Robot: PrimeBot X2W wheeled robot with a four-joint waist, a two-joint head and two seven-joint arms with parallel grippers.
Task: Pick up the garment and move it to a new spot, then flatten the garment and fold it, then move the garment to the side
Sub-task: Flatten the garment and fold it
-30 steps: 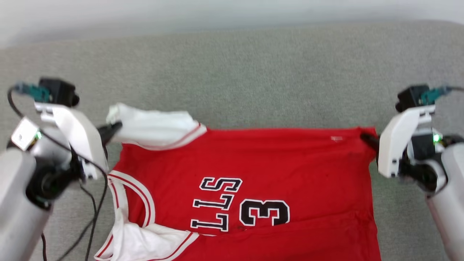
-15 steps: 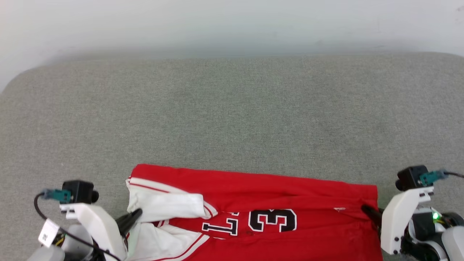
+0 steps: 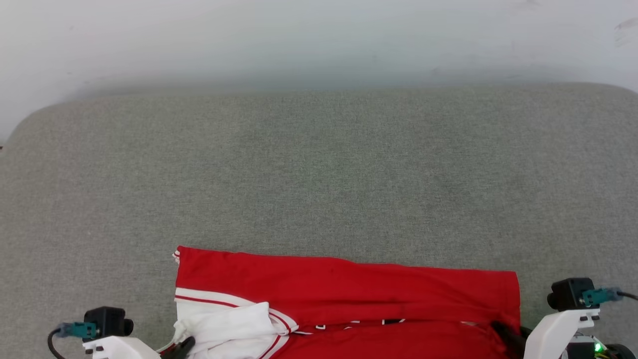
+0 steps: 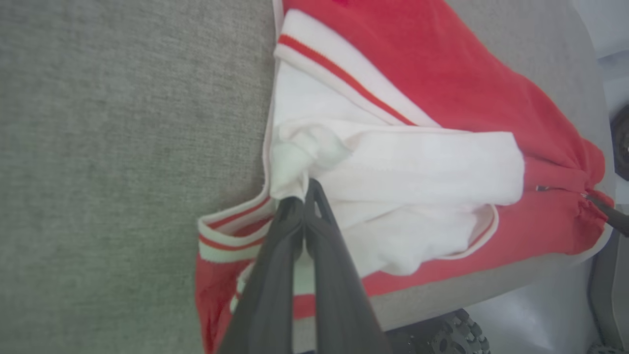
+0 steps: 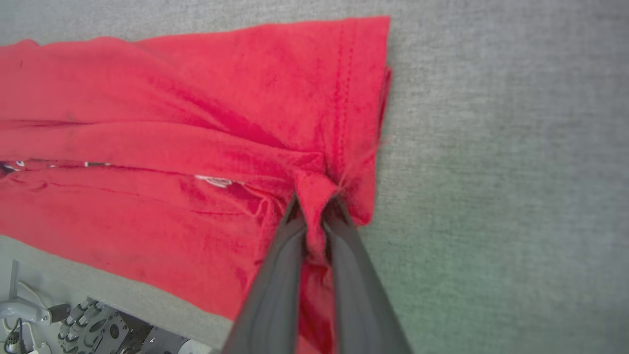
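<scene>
Either thin bite could slip: left gripper (image 4: pixel 304 194) pinches the sleeve (image 4: pixel 417 162), right gripper (image 5: pixel 314 211) the hem (image 5: pixel 351 73) of the red jersey (image 3: pixel 349 279)

No legible text anywhere.

Red jersey (image 3: pixel 349 279): thin slivers of black, white-edged chest print (image 3: pixel 394 321) peek out under the fold, between the left gripper (image 3: pixel 183 344) and the right gripper (image 3: pixel 498 328). Too little shows to read.

Right wrist view: a small white tag (image 5: pixel 214 181) on the red cloth, just left of the gripper's tips. Its marks are too small to make out.
</scene>
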